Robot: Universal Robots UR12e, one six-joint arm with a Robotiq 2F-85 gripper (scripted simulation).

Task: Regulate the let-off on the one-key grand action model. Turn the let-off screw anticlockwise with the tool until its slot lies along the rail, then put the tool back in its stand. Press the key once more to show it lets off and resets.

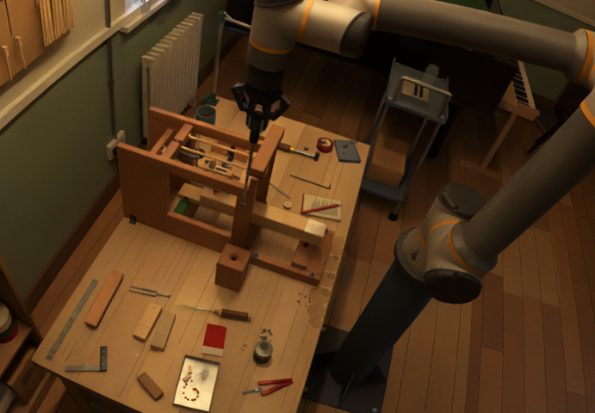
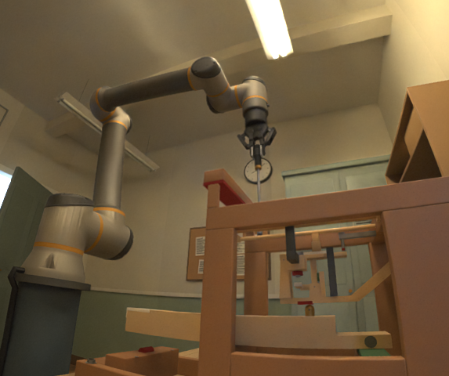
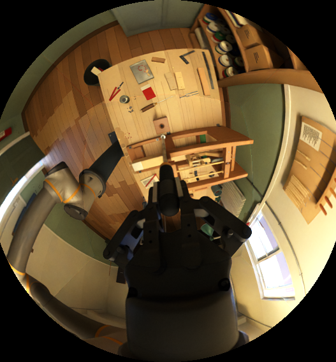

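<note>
The let-off tool (image 1: 249, 165) hangs upright above the wooden action model (image 1: 210, 185), its dark handle clamped in my closed gripper (image 1: 257, 119) high over the frame's near side. Its thin steel shaft (image 2: 258, 184) points down toward the frame's front post. The tool stand (image 1: 232, 265), a wooden block with a round hole on top, sits empty on the bench in front of the model. The long pale key (image 1: 278, 221) runs out of the model toward the bench's right edge. The let-off screw is too small to make out inside the action parts (image 2: 317, 275).
A small metal tray (image 1: 195, 382) with red bits lies near the bench's front edge, beside a red card, pliers, wood blocks, rulers and a screwdriver. A trolley (image 1: 405, 131) stands on the floor right of the bench, and a radiator (image 1: 171, 68) lines the wall behind.
</note>
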